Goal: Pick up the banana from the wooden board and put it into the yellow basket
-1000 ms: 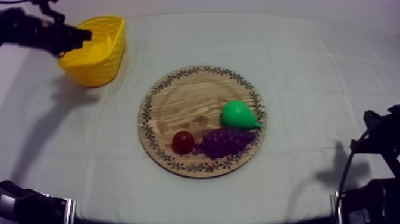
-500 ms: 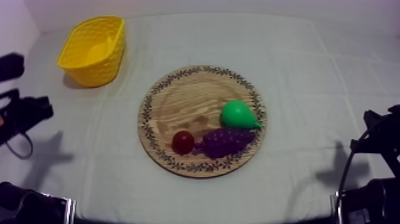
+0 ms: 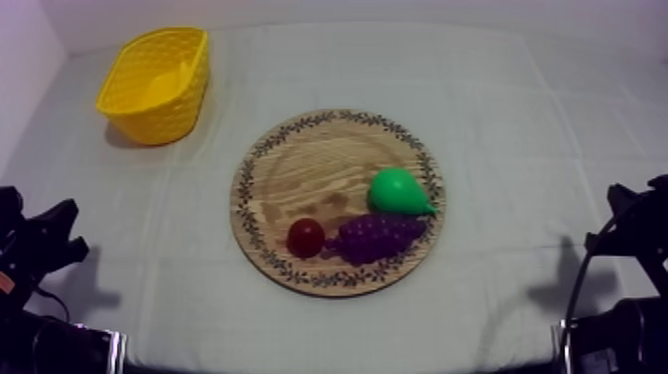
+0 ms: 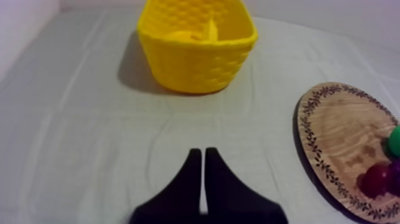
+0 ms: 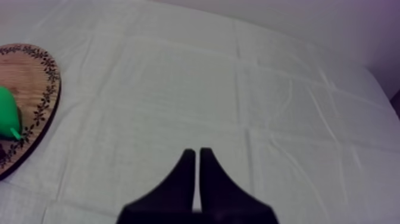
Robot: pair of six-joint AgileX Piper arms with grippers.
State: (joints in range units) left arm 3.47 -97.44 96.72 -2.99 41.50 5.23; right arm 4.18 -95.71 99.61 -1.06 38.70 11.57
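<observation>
The banana (image 3: pixel 167 84) lies inside the yellow basket (image 3: pixel 189 94) at the table's far left; its pale yellow curve (image 4: pixel 195 34) shows over the basket's rim (image 4: pixel 196 44). The round wooden board (image 3: pixel 298 179) holds a green pear (image 3: pixel 396 191), purple grapes (image 3: pixel 376 237) and a small red fruit (image 3: pixel 305 237). My left gripper (image 3: pixel 72 231) is raised above the table at the left edge, well short of the basket; its fingers (image 4: pixel 200 152) lie together, shut on nothing. My right gripper (image 5: pixel 197 152) is shut over bare cloth, to the right of the board.
The board's rim (image 4: pixel 306 125) lies to the right of my left gripper, with the small red fruit (image 4: pixel 375 179) on it. The pear (image 5: pixel 7 113) sits on the board's edge (image 5: pixel 50 89). My right arm (image 3: pixel 636 239) rests at the table's right side.
My left arm has drawn back from the basket, down the left side to the table's near-left edge. The fruit, board and right arm have not moved.
</observation>
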